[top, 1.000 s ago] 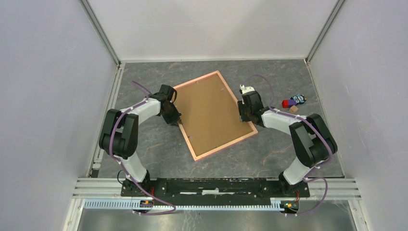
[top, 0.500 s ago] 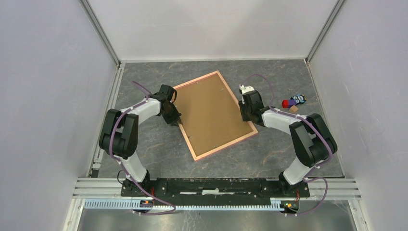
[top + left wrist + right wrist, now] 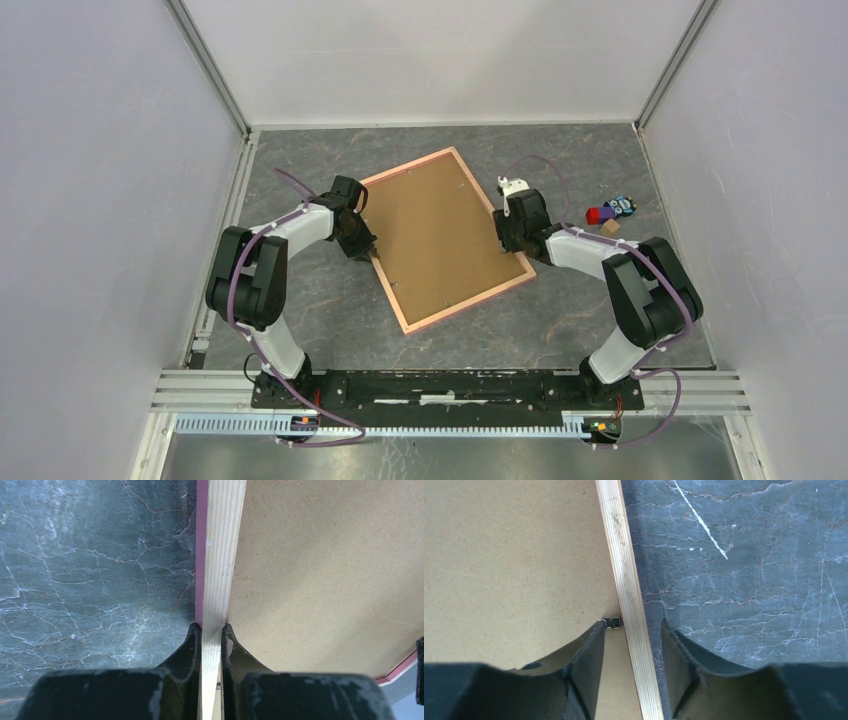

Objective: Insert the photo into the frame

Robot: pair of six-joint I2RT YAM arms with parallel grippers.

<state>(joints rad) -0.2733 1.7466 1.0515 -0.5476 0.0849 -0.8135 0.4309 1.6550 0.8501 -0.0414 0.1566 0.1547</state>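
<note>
While both arms reach in from the sides, the dark grey veined stone-look table carries the frame lying back-up near its middle, turned at a slant. The frame is a flat rectangle: matte brown fibreboard back, pale grainy wood rail, thin pink outer edge.

Left arm is bent at the elbow, with its wrist low at the frame's left long side. The left gripper is pinched tight on the wood rail, black fingers pressing both faces.

Right arm mirrors it at the right long side. The right gripper straddles the rail with its fingers partly spread, a gap on each side, gripping nothing. A small metal tab sits on the board just beside the inner finger. A thin white scratch marks the table beyond.

Well right of the frame sit a red block, a tan block and a small blue round item; print too small to read.
</note>
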